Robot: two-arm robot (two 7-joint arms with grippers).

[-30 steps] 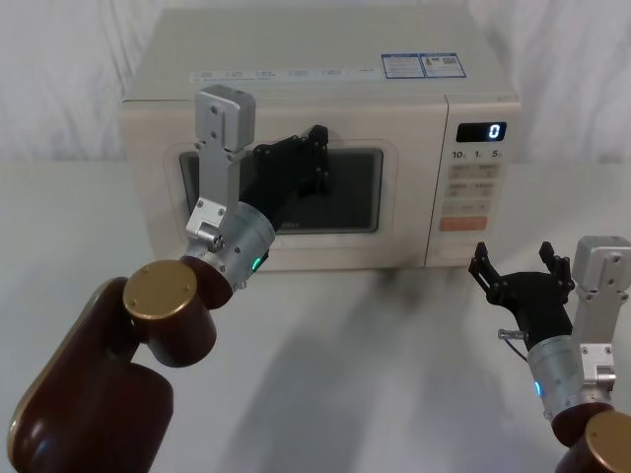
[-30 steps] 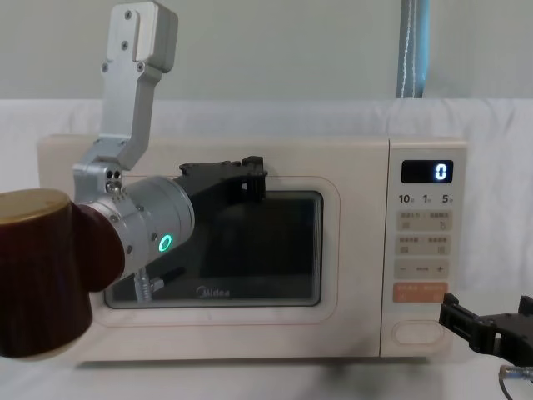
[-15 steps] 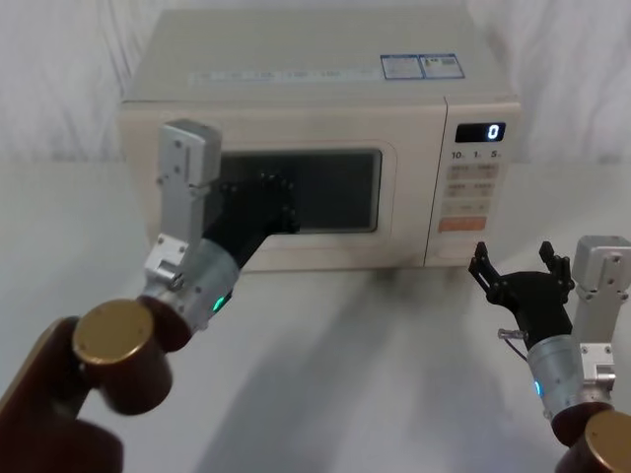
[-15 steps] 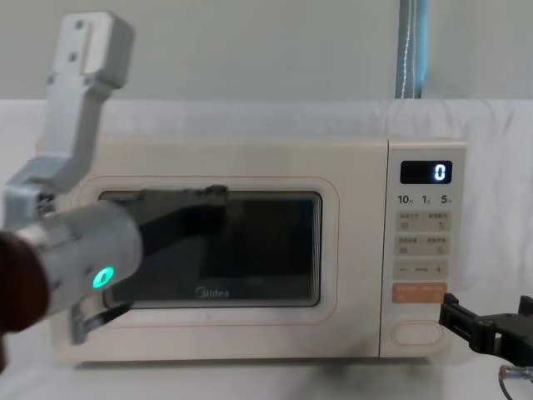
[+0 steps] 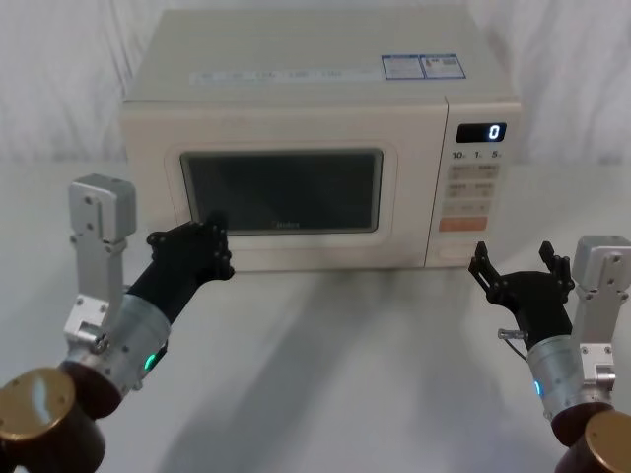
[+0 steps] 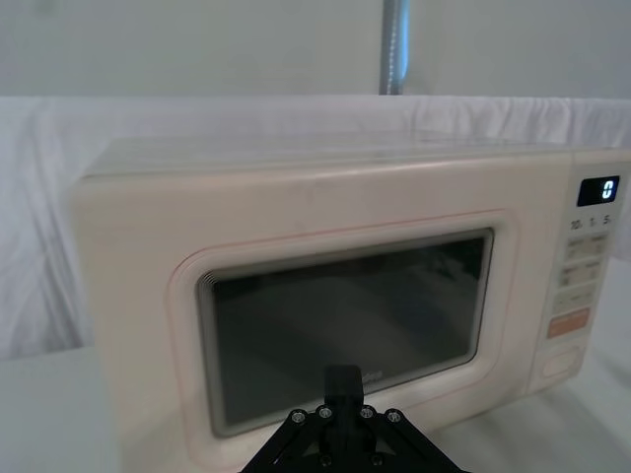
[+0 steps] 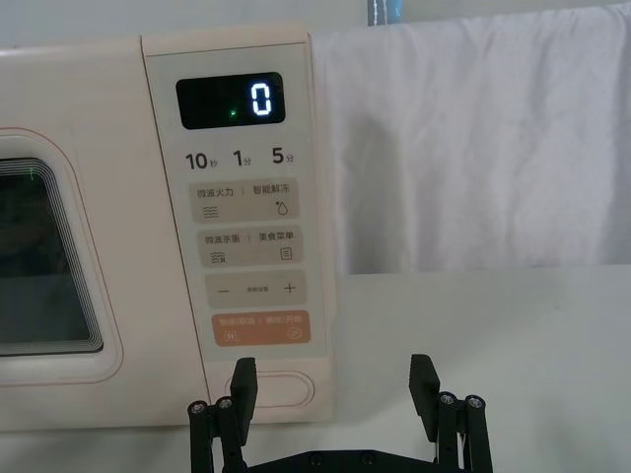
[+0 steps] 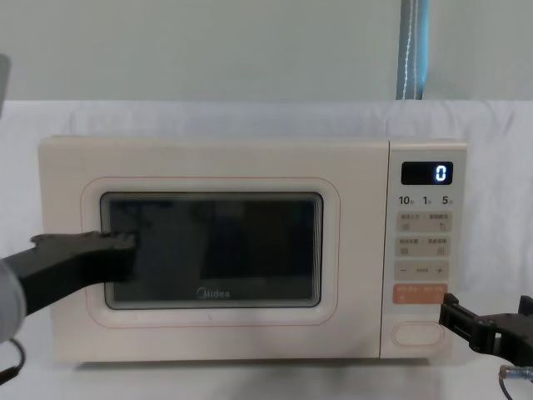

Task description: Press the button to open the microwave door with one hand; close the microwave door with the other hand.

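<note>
Pulled back from the microwave door (image 5: 281, 189), the left gripper (image 5: 193, 251) now hovers at the closed door's 7 o'clock corner, jaws together. At 4 o'clock of the microwave (image 5: 315, 138), the right gripper (image 5: 523, 273) waits with jaws spread, near the button (image 8: 415, 333).

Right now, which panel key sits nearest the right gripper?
The wide cream oval button, lowest on the panel, just ahead of the right gripper; the orange key sits above it.
</note>
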